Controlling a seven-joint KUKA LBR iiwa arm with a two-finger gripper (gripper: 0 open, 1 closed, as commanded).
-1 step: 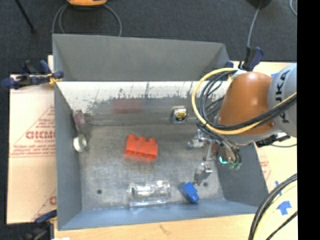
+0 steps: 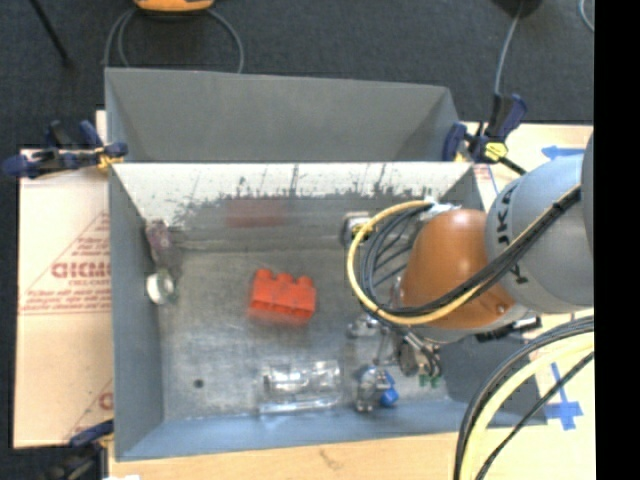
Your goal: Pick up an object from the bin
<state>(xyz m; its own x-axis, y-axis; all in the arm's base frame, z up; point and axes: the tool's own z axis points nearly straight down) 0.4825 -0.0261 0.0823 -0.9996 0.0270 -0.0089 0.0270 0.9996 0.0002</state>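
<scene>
**A:** Where does the arm stand?

**B:** The gripper [image 2: 378,388] hangs low in the front right corner of the bin [image 2: 135,368]. It reaches in from the right under its orange cover [image 2: 450,268], with cables [image 2: 365,258] looped about the wrist. I cannot tell whether the fingers are apart or together, because the wrist hardware crowds them.

**A:** Is anything in its grasp?

**B:** Nothing I would swear to. A small blue thing [image 2: 388,397] lies right at its tip, touching or just beside, and I cannot say which. I judge it the likeliest pick, since the gripper is down over that spot.

**A:** And further out?

**B:** Just to the left, along the front wall, a clear plastic piece [image 2: 298,385] lies flat on the bin floor, near the gripper but apart from it. Beyond that, mid-floor, an orange-red studded brick [image 2: 283,295] sits alone with bare floor all round, so I would expect it to be easy to grasp. Farthest off, a small round silvery thing [image 2: 158,287] rests close by the left wall. The wall would likely get in the way of a grasp there.
</scene>
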